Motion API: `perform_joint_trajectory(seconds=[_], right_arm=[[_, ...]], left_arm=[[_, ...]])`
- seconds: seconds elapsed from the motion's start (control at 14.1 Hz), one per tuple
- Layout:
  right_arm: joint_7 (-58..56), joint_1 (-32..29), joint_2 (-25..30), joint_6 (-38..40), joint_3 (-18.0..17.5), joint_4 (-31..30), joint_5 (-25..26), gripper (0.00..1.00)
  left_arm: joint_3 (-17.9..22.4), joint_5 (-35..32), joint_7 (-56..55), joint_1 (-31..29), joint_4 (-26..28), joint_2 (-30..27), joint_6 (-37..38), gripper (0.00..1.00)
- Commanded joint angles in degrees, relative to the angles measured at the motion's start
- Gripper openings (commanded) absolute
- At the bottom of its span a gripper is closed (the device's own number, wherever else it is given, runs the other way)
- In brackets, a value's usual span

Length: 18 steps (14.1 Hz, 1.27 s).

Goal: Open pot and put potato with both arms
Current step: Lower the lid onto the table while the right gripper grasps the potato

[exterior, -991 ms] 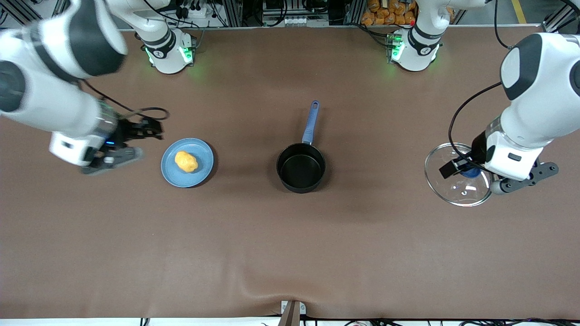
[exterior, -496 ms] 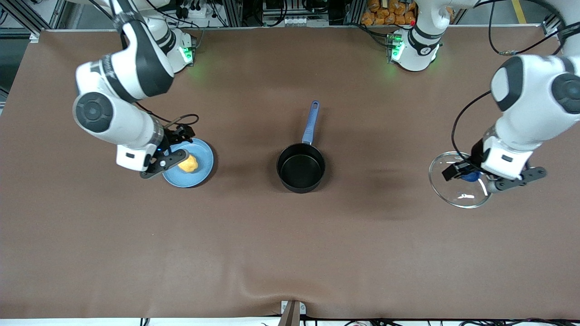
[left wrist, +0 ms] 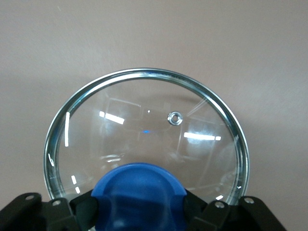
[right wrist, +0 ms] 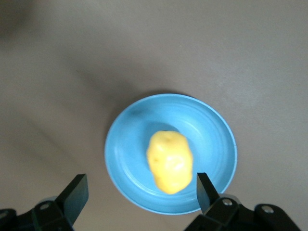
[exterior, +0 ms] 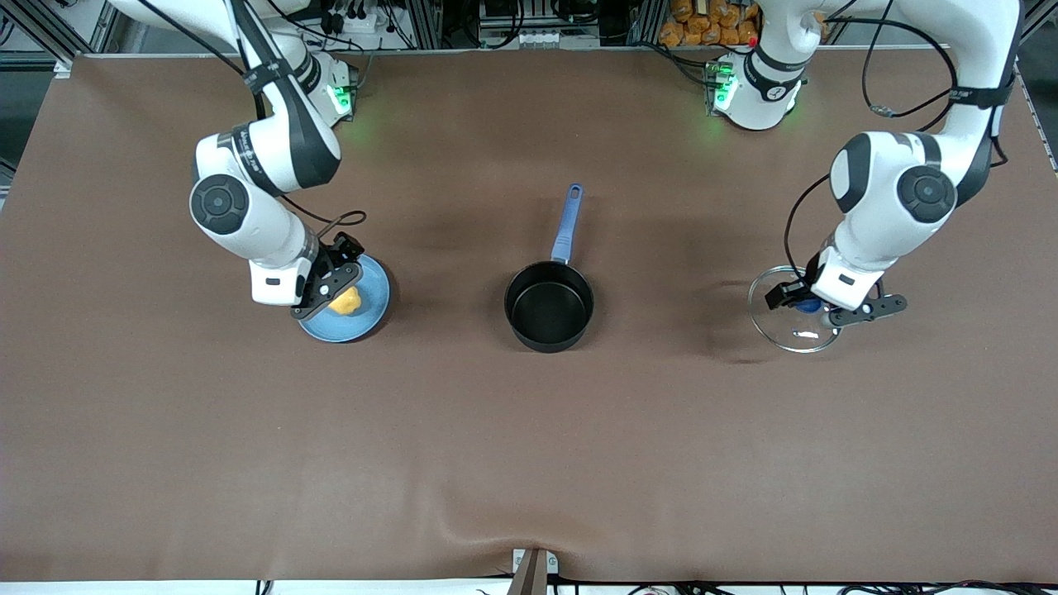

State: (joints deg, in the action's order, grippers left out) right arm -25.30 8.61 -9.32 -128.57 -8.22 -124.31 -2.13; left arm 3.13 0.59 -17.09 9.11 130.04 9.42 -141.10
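Front view: the pot (exterior: 549,307) stands uncovered near the middle of the brown table (exterior: 529,463), black inside, its blue handle (exterior: 567,223) pointing toward the robots' bases. Toward the right arm's end of the table lies a blue plate (exterior: 364,317) with the yellow potato (exterior: 347,301) on it. The right hand (exterior: 324,291) hangs over the plate's edge, partly covering the potato. Toward the left arm's end, well apart from the pot, the glass lid (exterior: 781,321) hangs in the air well above the table, and the left hand (exterior: 812,302) is at its blue knob (exterior: 808,305).

Left wrist view: the left hand (left wrist: 139,204) has its black fingers (left wrist: 86,209) pressed against both sides of the blue knob (left wrist: 139,192), pinching it. The glass lid (left wrist: 144,130) with its steel rim spreads out below, the brown table (left wrist: 154,38) seen through and around it.

Right wrist view: the right hand (right wrist: 142,190) is spread wide, its two fingertips (right wrist: 77,192) apart above the blue plate (right wrist: 130,139), one tip over the table just beside the plate's edge, the other over the plate's rim. The potato (right wrist: 169,161) lies on the plate between the two tips in this view, and neither tip touches it. The table (right wrist: 154,43) around the plate is bare brown.
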Motion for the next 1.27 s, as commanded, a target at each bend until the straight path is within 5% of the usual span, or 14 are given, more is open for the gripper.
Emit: perform_joint_trajectory(seconds=[0.0,0.35,0.42,0.5,0.57,0.99,1.2], right_arm=[[-4.5,-1.4,1.4,-5.6,-0.3,-4.1,0.5,1.0],[-4.6,-1.7,-1.8,-13.5,-0.2,-7.0,0.9,1.0],[-4.6,-1.8,-2.6,-14.7,-0.2,-7.3,1.5,1.0],[-4.6,-2.1,-2.9,-15.2,-0.2,-7.6,1.8,1.0],[-4.6,-2.1,-3.2,-15.4,-0.2,-7.6,1.8,1.0],[-4.7,-2.8,-6.3,-21.7,0.0,-8.9,4.8,1.0],[-4.7,-3.1,-6.5,-21.9,0.0,-9.0,5.5,1.0]], left_arm=[[-0.4,-0.2,3.7,-1.4,-0.2,4.6,-2.6,0.18],[-0.8,-0.3,4.0,-1.5,-0.3,9.7,-6.2,0.18],[-1.0,-0.3,4.0,-1.5,-0.3,10.0,-6.4,0.28],[-1.1,-0.3,4.0,-1.5,-0.4,10.1,-6.5,0.55],[-1.3,-0.3,4.0,-1.5,-0.5,10.1,-6.5,1.0],[-2.7,-0.2,3.4,-1.9,-1.5,5.8,-5.3,1.0],[-2.7,-0.2,3.7,-2.0,-7.3,1.0,4.9,1.0]])
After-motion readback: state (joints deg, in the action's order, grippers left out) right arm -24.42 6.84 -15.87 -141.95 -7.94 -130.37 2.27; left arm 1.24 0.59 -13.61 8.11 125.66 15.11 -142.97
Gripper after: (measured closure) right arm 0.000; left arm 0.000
